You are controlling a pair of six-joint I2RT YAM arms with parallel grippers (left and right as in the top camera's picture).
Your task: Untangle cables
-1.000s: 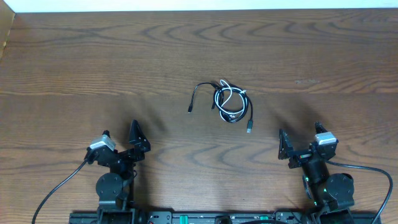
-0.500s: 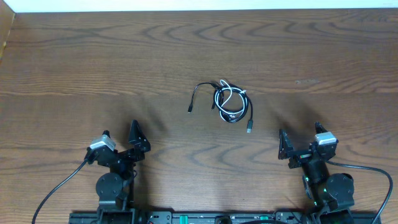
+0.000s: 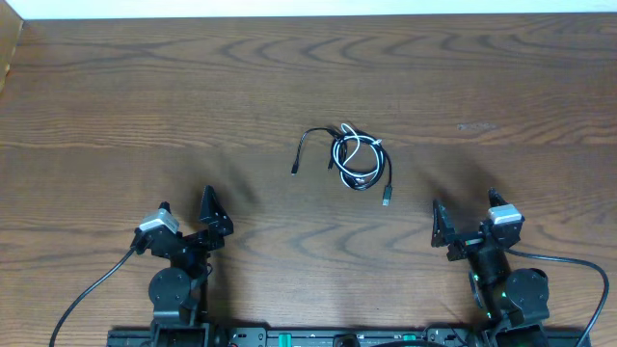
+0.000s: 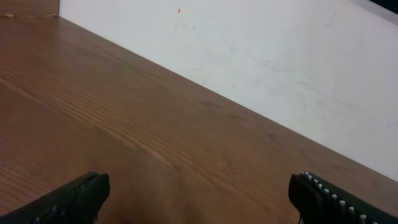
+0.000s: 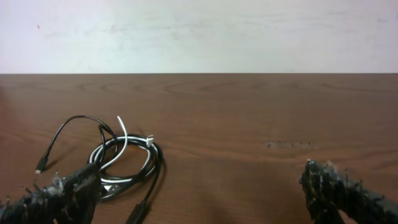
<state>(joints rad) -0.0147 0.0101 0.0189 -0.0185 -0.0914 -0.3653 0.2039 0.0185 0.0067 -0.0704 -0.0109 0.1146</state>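
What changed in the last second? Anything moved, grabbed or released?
Nothing visibly changed. The tangled cables lie in the same spot, untouched. The left gripper and right gripper stay parked well short of them, both open and holding nothing.

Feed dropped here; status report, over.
Left gripper open, empty; right gripper open, empty. Thin white cable and thin black cable tangled together, untouched. Nothing in the way.
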